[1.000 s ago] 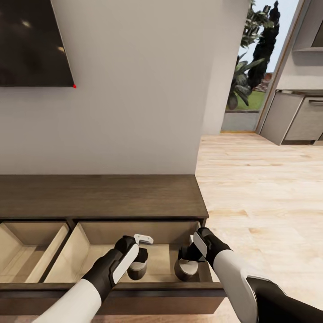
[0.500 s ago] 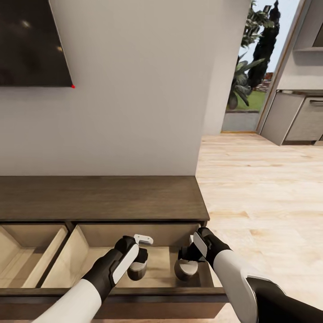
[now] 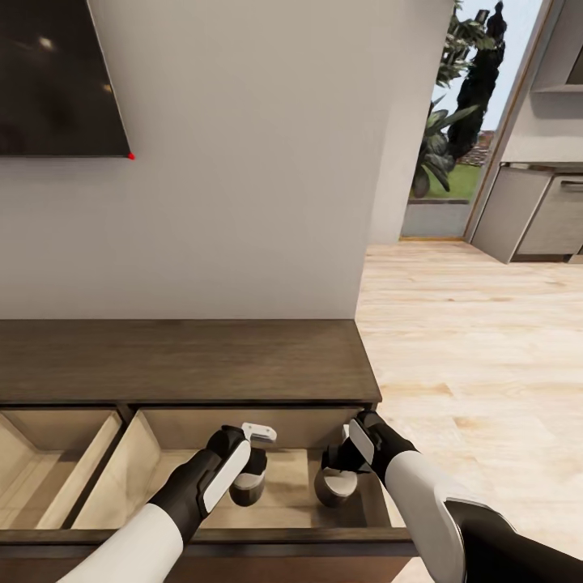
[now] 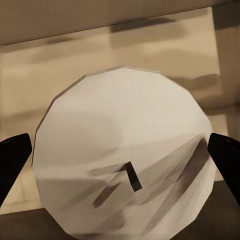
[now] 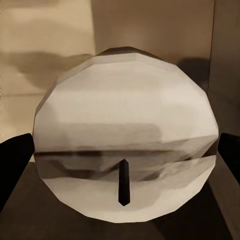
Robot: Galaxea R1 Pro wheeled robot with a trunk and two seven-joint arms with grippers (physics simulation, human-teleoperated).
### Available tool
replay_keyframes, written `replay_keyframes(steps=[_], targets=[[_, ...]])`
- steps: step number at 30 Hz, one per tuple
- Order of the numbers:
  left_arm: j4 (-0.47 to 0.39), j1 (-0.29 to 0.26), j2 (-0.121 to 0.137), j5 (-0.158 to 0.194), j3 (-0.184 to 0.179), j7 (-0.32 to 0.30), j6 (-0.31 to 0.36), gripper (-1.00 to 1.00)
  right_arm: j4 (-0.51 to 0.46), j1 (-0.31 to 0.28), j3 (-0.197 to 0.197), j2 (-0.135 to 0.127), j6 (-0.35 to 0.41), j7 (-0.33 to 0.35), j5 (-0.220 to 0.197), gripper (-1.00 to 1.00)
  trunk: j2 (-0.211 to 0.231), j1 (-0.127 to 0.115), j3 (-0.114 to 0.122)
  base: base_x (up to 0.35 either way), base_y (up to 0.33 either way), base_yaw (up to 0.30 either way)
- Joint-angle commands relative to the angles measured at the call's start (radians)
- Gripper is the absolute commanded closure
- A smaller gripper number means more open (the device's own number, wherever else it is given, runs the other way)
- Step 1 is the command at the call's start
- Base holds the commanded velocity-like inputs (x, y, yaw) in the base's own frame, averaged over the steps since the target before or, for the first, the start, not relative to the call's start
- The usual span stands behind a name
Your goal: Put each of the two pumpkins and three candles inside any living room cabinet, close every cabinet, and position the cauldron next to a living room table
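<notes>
The long dark-brown cabinet [image 3: 186, 360] stands against the wall with two pale drawers pulled open. My left gripper [image 3: 248, 476] reaches down into the right-hand drawer, shut on a squat pale candle [image 3: 245, 489]. In the left wrist view this candle [image 4: 125, 160] sits between the dark fingertips [image 4: 12, 157], wick facing the camera. My right gripper [image 3: 335, 476] is in the same drawer near its right wall, shut on a second candle [image 3: 335, 489]. That candle [image 5: 125, 145] spans the gap between the fingers [image 5: 15, 155]. No pumpkins or cauldron are in sight.
The left-hand drawer [image 3: 48, 461] also stands open. A dark TV screen [image 3: 57, 73] hangs on the wall above the cabinet. To the right, light wood floor [image 3: 470, 364] runs toward grey kitchen cupboards [image 3: 538, 210] and a glass door with plants outside.
The whole head view has shifted slightly, so the cabinet sits a little lower in the picture. Both grippers still grip their candles inside the right-hand drawer.
</notes>
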Motion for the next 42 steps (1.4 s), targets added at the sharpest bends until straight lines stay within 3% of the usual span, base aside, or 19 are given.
replay_keyframes(steps=[1,9,17,23,30,42], targets=[[-0.002,-0.001,0.001,0.01,-0.003,0.01,0.001,1.0,-0.001,0.0,-0.007,0.001,0.004,-0.002,0.0,1.0,0.0,0.0,-0.001,0.001,0.001,0.0],[-0.004,-0.001,0.001,0.01,-0.002,0.01,0.001,1.0,0.0,0.0,-0.006,0.001,0.004,0.084,0.001,1.0,-0.001,0.001,-0.009,0.0,0.0,0.0],[-0.003,-0.001,0.001,0.01,-0.002,0.01,0.002,1.0,0.0,-0.001,-0.006,0.001,0.004,0.091,0.003,1.0,-0.003,0.004,-0.04,0.0,0.0,0.0],[-0.004,-0.001,0.001,0.01,-0.002,0.01,0.001,1.0,0.0,-0.001,-0.006,0.001,0.004,0.091,0.003,1.0,-0.003,0.004,-0.04,0.0,0.0,0.0],[-0.005,-0.001,0.001,0.01,-0.003,0.01,0.001,1.0,0.0,-0.001,-0.006,0.001,0.004,0.091,0.003,1.0,-0.004,0.007,-0.067,0.0,0.0,0.0],[-0.009,-0.001,0.001,0.01,-0.003,0.01,0.001,1.0,0.0,-0.001,-0.006,0.001,0.003,0.091,0.004,1.0,-0.004,0.007,-0.067,0.0,0.0,0.0]])
